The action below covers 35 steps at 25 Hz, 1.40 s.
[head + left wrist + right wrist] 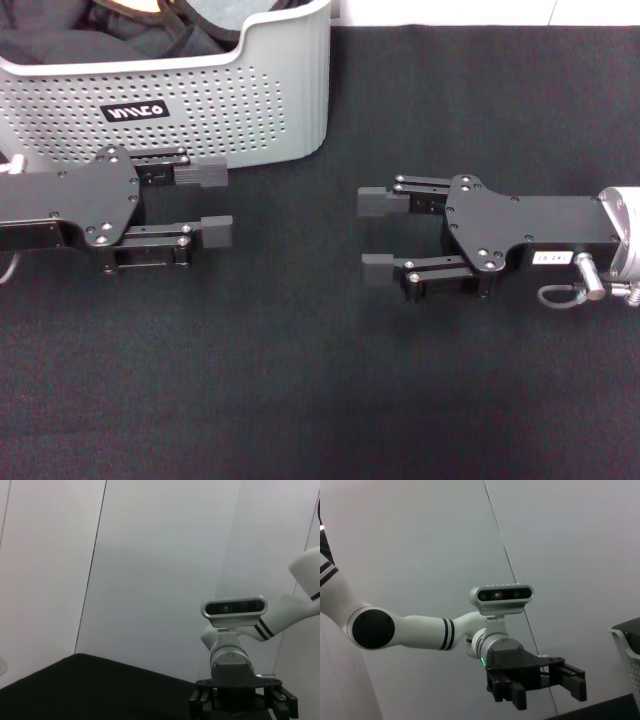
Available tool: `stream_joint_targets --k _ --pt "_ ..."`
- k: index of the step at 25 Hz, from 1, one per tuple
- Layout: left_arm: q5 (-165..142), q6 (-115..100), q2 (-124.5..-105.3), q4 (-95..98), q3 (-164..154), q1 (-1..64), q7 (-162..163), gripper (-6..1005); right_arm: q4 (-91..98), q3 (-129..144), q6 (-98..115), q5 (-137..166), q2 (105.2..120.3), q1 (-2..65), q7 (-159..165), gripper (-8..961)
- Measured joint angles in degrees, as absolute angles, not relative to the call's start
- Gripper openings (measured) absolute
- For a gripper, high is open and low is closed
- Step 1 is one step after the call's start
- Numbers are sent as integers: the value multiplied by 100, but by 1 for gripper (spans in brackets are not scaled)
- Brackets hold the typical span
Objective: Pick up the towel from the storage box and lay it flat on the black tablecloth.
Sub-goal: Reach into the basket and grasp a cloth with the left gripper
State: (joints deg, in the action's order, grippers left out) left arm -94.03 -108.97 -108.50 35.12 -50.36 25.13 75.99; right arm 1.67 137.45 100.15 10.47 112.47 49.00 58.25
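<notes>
The light grey storage box (250,90) stands at the back left on the black tablecloth (320,380). Dark cloths fill it, and a thin yellow-orange sliver of the towel (133,4) shows at its far edge; the rest is hidden. My left gripper (212,203) is open and empty, just in front of the box's near wall, well above the tablecloth. My right gripper (372,235) is open and empty at mid-table, facing the left one. The right wrist view shows the left gripper (542,687) and the box's rim (626,639). The left wrist view shows the right gripper (243,702).
Dark grey and black cloths (60,45) lie bundled in the box around the towel. The tablecloth spreads bare in front of and to the right of both grippers. A pale wall (165,570) stands behind the table.
</notes>
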Motion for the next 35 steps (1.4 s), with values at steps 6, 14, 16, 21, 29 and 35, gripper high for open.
stream_joint_targets --k 6,14,16,21,29,35 --pt "-9393 -10882 -10863 3516 -5036 2514 7600 674 167 13744 9983 1048 11250 4894 5825 774" --pt "-9390 -10734 -10918 3516 -5016 2508 7603 667 167 13756 9773 1048 11275 4880 5811 771" --pt "-9354 -10730 -10953 3556 -4840 2519 7615 665 167 13750 9721 1048 11277 4879 5803 770" --pt "-8882 -10622 -11157 4260 -3616 2677 8195 660 124 13714 9477 1011 11262 4853 5753 768" --pt "-9989 -8866 -11137 6699 -3361 3389 9434 653 118 13705 9194 1002 11294 4603 5670 767" --pt "-12462 -7751 -11056 7134 -3883 4382 10042 647 147 13697 9001 966 11363 4303 5505 767"
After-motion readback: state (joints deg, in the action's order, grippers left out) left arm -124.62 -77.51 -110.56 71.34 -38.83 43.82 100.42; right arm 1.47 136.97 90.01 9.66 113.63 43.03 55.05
